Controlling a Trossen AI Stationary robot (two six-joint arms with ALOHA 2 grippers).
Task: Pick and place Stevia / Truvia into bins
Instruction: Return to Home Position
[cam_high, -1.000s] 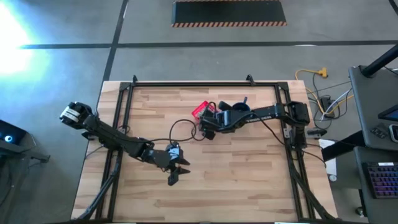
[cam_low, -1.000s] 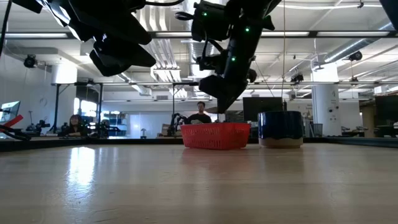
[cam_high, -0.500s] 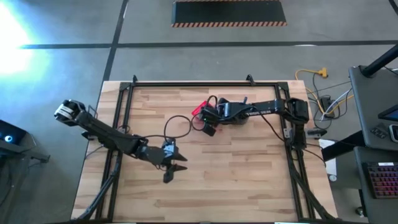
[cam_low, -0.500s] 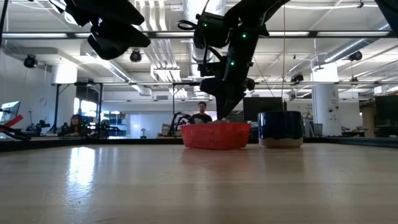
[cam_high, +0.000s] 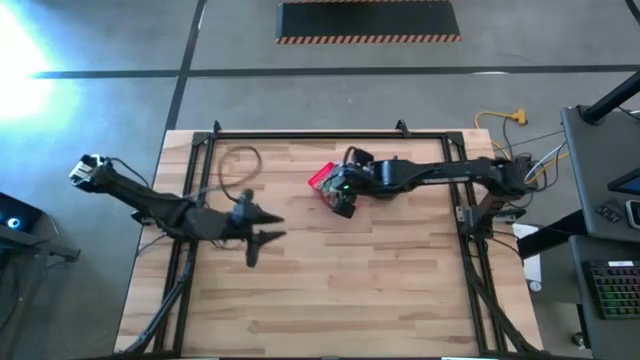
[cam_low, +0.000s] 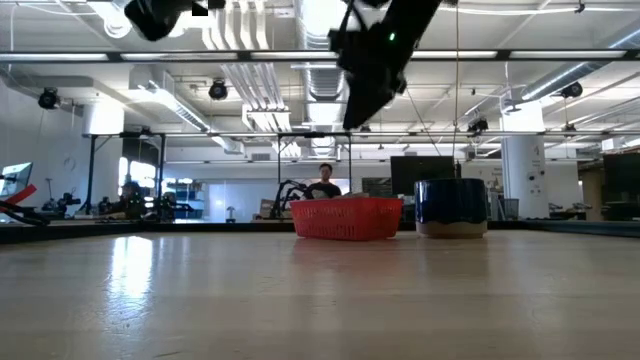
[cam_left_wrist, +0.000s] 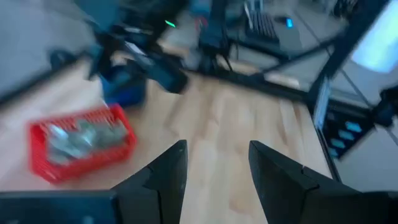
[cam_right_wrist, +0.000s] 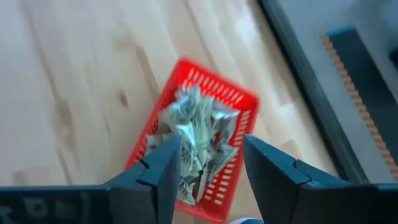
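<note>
The red bin (cam_high: 322, 178) stands on the far middle of the table, with a heap of pale green and white sachets (cam_right_wrist: 196, 134) lying in it. My right gripper (cam_right_wrist: 211, 155) hangs open above the bin with nothing between its fingers; the low view shows it (cam_low: 358, 110) well clear of the bin's rim (cam_low: 347, 203). My left gripper (cam_high: 272, 228) stands open over the left middle of the table, high up, and it too is empty. Its wrist view looks across at the bin (cam_left_wrist: 81, 146).
A dark blue mug (cam_low: 451, 207) stands just right of the bin; in the high view the right arm (cam_high: 430, 175) covers it. Black frame rails (cam_high: 300, 135) run along the table's far and side edges. Bare wood lies toward the near edge (cam_high: 330, 300).
My right gripper dipped to the bin's rim, then rose high above it and shifted slightly toward the far edge. My left gripper has swung toward the table's left and far edges and climbed, so that only its arm shows at the low view's top.
</note>
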